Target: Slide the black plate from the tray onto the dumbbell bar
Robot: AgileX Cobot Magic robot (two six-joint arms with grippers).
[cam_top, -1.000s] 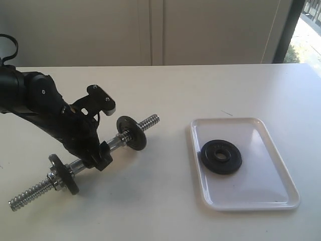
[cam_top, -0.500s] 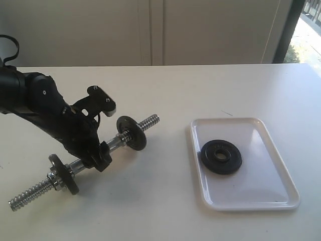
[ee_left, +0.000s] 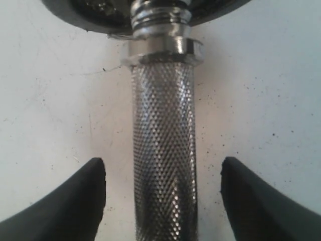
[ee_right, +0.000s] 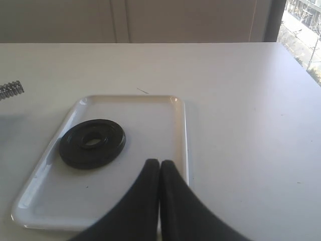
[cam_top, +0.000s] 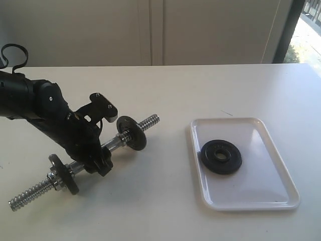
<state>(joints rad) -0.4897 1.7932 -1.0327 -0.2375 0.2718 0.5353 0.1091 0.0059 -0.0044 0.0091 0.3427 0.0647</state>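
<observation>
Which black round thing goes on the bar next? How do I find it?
Look on the white table for the white rectangular plastic tray, right of the chrome steel dumbbell bar. Lying flat in it, near its left side, is a small round matte-black weight disc with a centre hole. The two other black discs stand upright on the bar; this one lies alone.

bare table (cam_top: 165, 196) between dumbbell bar (cam_top: 114, 143) and tray (cam_top: 263, 173), black plate (cam_top: 221, 156) open from above, left tool (ee_left: 160, 173) straddling bar's middle

Knurled shiny metal dumbbell bar (ee_left: 163, 150), matt black plate (cam_top: 221, 155).
</observation>
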